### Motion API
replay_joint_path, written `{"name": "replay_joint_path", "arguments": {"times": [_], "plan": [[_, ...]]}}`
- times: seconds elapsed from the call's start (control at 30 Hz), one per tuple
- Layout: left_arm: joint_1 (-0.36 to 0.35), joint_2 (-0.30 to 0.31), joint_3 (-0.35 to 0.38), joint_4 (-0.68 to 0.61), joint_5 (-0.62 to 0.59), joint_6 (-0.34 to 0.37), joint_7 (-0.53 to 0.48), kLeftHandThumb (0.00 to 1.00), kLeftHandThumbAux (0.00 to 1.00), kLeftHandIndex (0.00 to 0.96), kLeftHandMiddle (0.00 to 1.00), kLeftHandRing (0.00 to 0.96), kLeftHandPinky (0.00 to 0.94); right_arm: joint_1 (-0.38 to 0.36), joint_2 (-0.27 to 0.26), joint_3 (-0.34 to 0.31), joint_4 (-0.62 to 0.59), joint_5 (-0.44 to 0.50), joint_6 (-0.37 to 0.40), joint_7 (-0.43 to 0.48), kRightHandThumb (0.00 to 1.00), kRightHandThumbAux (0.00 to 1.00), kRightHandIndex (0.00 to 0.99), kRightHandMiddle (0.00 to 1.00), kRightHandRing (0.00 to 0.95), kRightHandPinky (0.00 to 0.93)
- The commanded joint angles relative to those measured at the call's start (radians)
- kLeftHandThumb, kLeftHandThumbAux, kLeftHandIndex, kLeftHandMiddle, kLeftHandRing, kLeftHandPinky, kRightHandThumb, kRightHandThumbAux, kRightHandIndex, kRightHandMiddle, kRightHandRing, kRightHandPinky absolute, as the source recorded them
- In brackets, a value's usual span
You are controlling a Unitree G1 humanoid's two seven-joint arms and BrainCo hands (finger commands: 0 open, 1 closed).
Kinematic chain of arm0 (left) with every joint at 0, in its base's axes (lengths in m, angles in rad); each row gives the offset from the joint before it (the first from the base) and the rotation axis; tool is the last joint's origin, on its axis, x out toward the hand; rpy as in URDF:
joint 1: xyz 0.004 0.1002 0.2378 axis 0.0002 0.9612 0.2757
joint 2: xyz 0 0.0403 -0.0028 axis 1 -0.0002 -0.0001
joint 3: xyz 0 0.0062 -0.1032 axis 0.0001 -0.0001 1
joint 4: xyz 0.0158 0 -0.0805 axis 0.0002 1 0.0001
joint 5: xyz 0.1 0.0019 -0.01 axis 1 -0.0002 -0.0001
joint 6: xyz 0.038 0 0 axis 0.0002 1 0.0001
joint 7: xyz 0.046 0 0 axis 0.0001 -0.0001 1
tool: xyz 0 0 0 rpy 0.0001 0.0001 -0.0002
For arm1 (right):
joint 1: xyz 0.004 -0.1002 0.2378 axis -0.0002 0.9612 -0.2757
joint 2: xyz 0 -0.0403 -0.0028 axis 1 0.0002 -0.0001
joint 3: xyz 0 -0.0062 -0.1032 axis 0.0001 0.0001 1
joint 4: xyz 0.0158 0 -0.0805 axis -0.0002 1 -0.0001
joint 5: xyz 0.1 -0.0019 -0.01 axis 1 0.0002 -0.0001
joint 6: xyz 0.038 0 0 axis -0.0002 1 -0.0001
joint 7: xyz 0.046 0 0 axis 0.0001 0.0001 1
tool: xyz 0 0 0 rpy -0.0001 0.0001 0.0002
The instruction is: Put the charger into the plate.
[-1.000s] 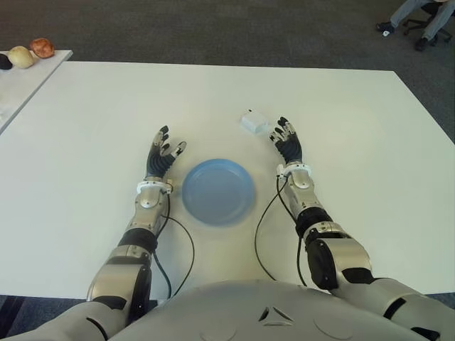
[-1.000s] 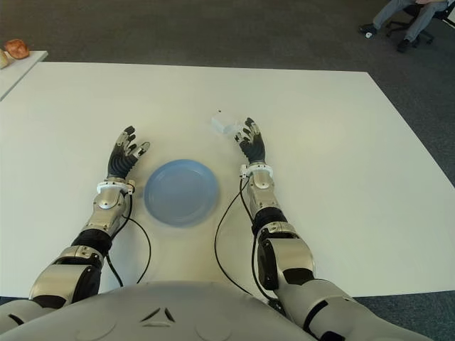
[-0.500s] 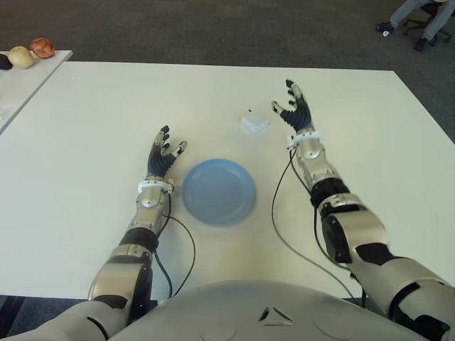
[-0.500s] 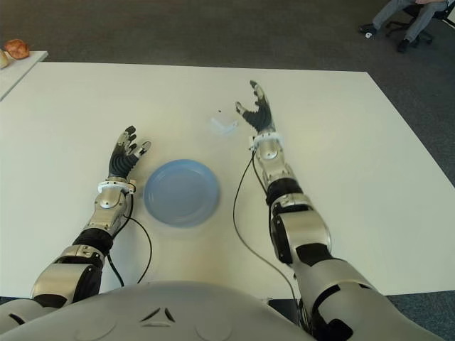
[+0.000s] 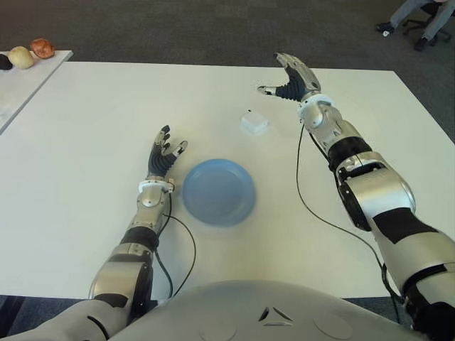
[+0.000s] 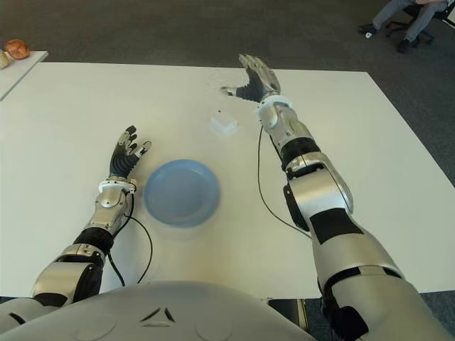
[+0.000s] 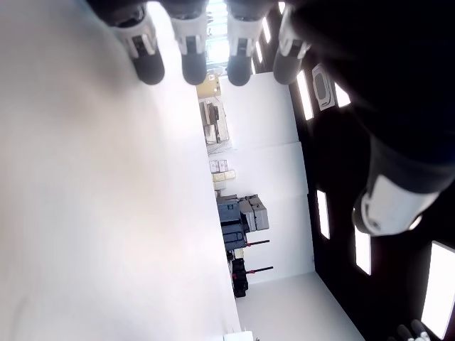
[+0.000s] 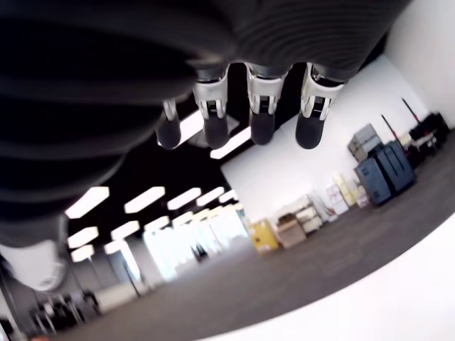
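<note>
A small white charger (image 5: 253,123) lies on the white table (image 5: 85,128), just beyond the blue plate (image 5: 217,191). My right hand (image 5: 288,80) is raised above the table, behind and to the right of the charger, apart from it. Its fingers (image 8: 261,112) are spread and hold nothing. My left hand (image 5: 163,156) shows to the left of the plate, fingers (image 7: 192,50) extended and holding nothing. The plate holds nothing.
A side table (image 5: 28,74) at the far left carries a few round food items (image 5: 41,47). A seated person's legs and an office chair (image 5: 426,21) show at the far right beyond the table. Thin black cables (image 5: 181,241) run along both forearms.
My right arm has lifted and stretched forward, from beside the plate to past the charger, turning its palm leftward. The left hand, charger and plate have not moved.
</note>
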Motion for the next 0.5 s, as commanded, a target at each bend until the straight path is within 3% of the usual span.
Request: {"name": "replay_joint_path", "arguments": {"times": [0.03,0.23,0.5], "plan": [[0.050,-0.034,-0.013,0.092,0.005,0.069,-0.015,0.000,0.590,0.000,0.001,0.002,0.020,-0.047,0.009,0.094,0.063,-0.085,0.012,0.003,0.124,0.421,0.000,0.000,0.000,0.000],[0.046,-0.037,-0.012,0.104,0.004,0.056,-0.012,0.000,0.591,0.000,0.000,0.002,0.020,-0.062,0.041,0.182,0.118,-0.154,0.026,-0.007,0.118,0.370,0.000,0.000,0.000,0.000],[0.049,-0.038,-0.014,0.103,0.006,0.043,-0.014,0.000,0.588,0.000,0.000,0.000,0.017,-0.060,0.061,0.271,0.149,-0.221,0.038,-0.041,0.047,0.405,0.000,0.000,0.000,0.000]]}}
